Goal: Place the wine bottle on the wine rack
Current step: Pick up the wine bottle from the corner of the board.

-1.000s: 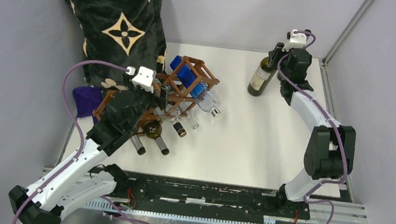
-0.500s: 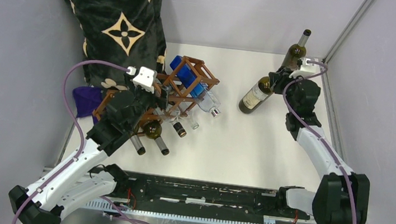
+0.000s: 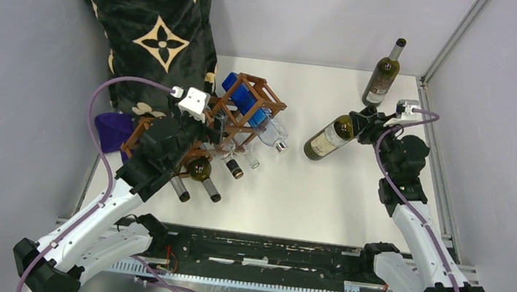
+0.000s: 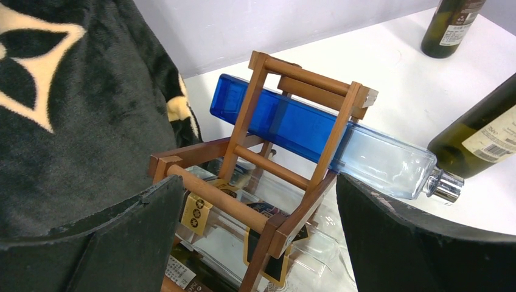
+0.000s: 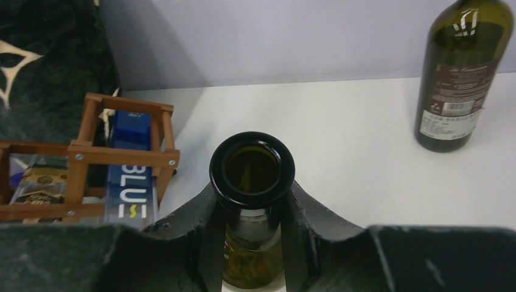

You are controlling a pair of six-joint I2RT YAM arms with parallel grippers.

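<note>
The reddish-brown wooden wine rack (image 3: 239,112) stands at the table's back left, with several bottles lying in its cells, among them a blue one (image 3: 246,99). My right gripper (image 3: 368,126) is shut on the neck of a dark green wine bottle (image 3: 326,139), which is tilted low with its base toward the rack. In the right wrist view my gripper (image 5: 252,204) clamps the neck below the open mouth (image 5: 252,169). My left gripper (image 4: 255,231) is open, with one finger (image 4: 115,237) on each side of the rack's near bars (image 4: 292,176).
A second dark wine bottle (image 3: 383,73) stands upright at the back right corner; it also shows in the right wrist view (image 5: 459,73). A black cushion with beige flowers (image 3: 152,24) leans behind the rack. A purple cloth (image 3: 114,129) lies left of it. Walls close both sides.
My right arm has drawn back toward the near side and tipped the held bottle from upright to slanting, uncovering the second standing bottle. My left arm has hardly moved.
</note>
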